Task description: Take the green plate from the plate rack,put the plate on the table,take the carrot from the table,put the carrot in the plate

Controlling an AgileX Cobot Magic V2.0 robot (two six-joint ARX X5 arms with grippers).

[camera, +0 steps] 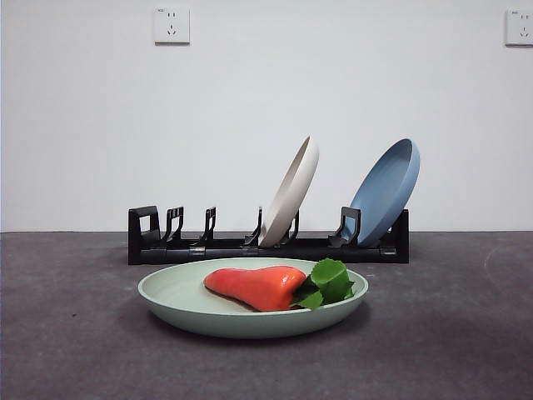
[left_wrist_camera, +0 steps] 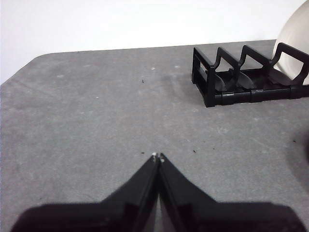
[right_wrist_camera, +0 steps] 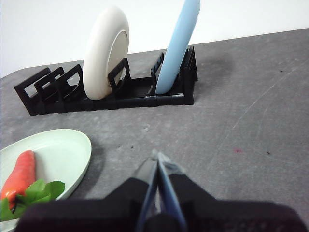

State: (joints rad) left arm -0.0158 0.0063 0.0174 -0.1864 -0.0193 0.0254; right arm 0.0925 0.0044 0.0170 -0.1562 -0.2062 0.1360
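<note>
Fingers (left_wrist_camera: 153,170) on the left gripper (left_wrist_camera: 158,156) pressed together, gripping nothing, above bare counter (left_wrist_camera: 96,121); same for the right gripper (right_wrist_camera: 158,159). Carrot (camera: 255,286) lying in green plate (camera: 175,293), flat on counter near the rack (camera: 225,247). Cream plate (camera: 291,192) and blue plate (camera: 387,190) upright in rack.

Left gripper (left_wrist_camera: 158,156) closed (empty), plate rack (left_wrist_camera: 241,79) beyond
</note>
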